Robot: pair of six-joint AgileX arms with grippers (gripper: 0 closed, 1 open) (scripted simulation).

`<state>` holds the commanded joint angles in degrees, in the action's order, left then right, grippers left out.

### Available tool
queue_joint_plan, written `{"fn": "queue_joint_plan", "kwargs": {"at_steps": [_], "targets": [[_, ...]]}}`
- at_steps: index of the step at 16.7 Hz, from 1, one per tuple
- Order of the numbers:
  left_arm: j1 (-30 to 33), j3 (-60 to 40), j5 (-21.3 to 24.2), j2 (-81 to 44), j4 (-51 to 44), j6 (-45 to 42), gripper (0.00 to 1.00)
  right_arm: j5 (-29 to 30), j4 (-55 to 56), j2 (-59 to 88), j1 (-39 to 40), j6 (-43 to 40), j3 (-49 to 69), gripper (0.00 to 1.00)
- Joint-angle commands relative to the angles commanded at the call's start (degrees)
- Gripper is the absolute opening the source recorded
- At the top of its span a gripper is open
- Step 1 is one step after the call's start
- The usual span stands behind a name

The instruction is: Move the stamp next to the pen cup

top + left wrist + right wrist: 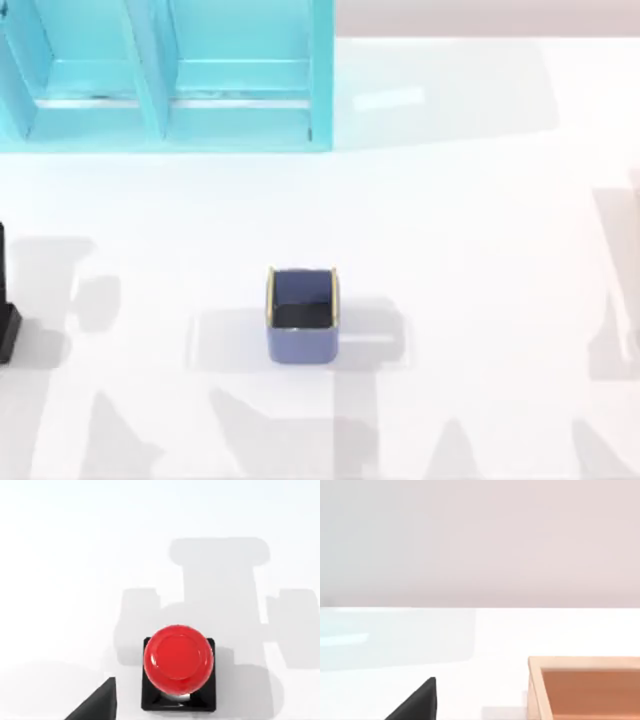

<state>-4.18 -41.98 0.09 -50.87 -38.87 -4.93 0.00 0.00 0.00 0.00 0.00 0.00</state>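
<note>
The stamp (178, 660), a black square block with a glossy red ball knob, stands upright on the white table in the left wrist view. A black part of my left gripper (97, 702) shows beside it, apart from it, with nothing held. In the top view my left arm (5, 320) is at the table's left edge. The pen cup (302, 318), periwinkle blue with a gold rim, stands upright near the table's middle. A black part of my right gripper (417, 702) hangs over the table in the right wrist view.
A large turquoise shelf unit (165, 75) fills the back left of the table. A light wooden box (535, 690) with an orange-brown inside sits close to my right gripper. Arm shadows fall across the table's front.
</note>
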Motion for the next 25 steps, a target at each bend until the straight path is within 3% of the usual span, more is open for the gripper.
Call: {"fn": "queue_joint_plan", "kwargs": {"at_steps": [6,12,20,25], "targets": [[-2.4,-23.4,0.0,-30.5,-22.3,-2.7,1.0,0.0,0.0,0.0,0.0,0.0,0.0,1.0],[-3.8,-37.5,-0.1,-45.4,-33.7,-4.3,1.0,0.0,0.0,0.0,0.0,0.0,0.0,1.0],[-3.7,-37.2,-0.1,-46.4,-33.2,-4.3,1.0,0.0,0.0,0.0,0.0,0.0,0.0,1.0],[-3.9,-28.6,-0.1,-49.2,-21.2,-4.5,1.0,0.0,0.0,0.0,0.0,0.0,0.0,1.0]]}}
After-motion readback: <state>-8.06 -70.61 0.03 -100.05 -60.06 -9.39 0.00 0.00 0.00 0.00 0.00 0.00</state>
